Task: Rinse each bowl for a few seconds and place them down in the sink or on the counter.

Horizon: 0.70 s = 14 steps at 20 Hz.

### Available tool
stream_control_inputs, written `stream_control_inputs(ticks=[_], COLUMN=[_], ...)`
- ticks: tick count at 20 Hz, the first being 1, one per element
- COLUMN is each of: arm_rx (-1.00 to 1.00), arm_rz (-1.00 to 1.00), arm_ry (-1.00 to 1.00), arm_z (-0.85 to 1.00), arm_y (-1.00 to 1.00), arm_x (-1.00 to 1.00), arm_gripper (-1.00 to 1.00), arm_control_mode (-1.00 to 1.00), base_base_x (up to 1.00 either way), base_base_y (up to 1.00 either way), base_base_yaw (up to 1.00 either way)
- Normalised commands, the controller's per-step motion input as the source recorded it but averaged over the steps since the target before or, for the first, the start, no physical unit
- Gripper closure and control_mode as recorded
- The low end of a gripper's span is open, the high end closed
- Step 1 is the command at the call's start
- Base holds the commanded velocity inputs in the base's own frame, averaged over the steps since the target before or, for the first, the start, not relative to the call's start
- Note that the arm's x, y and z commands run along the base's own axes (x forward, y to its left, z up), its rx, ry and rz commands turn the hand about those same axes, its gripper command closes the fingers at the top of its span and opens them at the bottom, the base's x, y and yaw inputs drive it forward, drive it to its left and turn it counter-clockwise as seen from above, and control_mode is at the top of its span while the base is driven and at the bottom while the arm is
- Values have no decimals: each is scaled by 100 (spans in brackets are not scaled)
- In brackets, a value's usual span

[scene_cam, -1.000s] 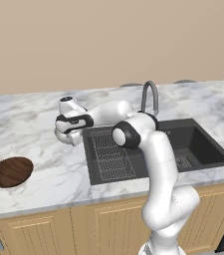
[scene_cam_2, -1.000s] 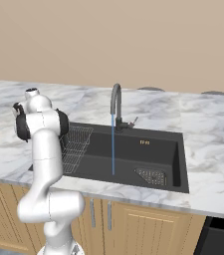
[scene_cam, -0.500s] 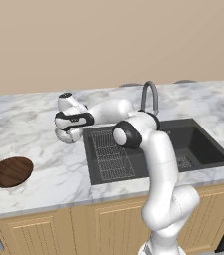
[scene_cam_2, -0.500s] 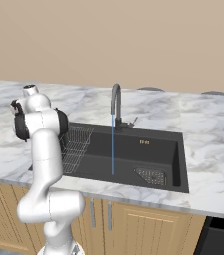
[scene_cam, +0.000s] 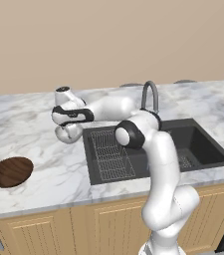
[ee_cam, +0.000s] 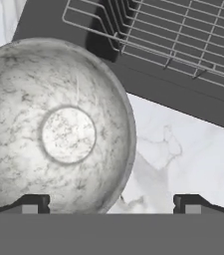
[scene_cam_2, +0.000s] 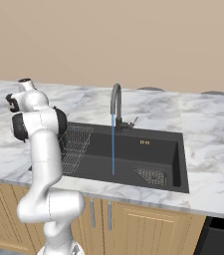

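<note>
You have the counter (scene_cam: 44,124), a white marble slab with grey veins, running across the middle of both base views above light wooden cabinet doors (scene_cam: 113,226). Set into it is the black sink (scene_cam_2: 156,152), right of centre in the left base view and centre in the right base view, with a wire rack (scene_cam: 111,154) in its left part and a triangular drain (scene_cam_2: 151,175) strainer near its front right. The arched dark faucet (scene_cam_2: 116,107) stands at the sink's back edge, and a thin blue stream of water (scene_cam_2: 113,144) falls from its spout into the basin.

Your arm (scene_cam: 153,164) rises at the lower right of the left base view and reaches left over the counter. The gripper (ee_cam: 108,204) sits at the bottom of the hand view with its jaws spread wide; nothing is clamped between them.

The speckled white-grey bowl (ee_cam: 54,129) fills the left of the hand view, standing upright on the marble just beside the sink's edge, under the hand. In the left base view you see it at (scene_cam: 69,133), left of centre.

The dark brown wooden bowl (scene_cam: 10,172) rests on the counter at the left edge, well apart from the sink.
</note>
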Motion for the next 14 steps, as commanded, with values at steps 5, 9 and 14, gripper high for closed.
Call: stream_control_inputs(ticks=[5,9,14], arm_rx=[3,0,0], arm_rz=[9,12,13], arm_ry=[4,4,3], arm_z=[42,37,26], arm_y=[11,10,10], arm_x=[-23,-30,-30], arm_gripper=[-100,-100,-100], arm_control_mode=[-100,-100,-100], base_base_x=[0,0,0], base_base_y=[0,0,0], base_base_yaw=[0,0,0])
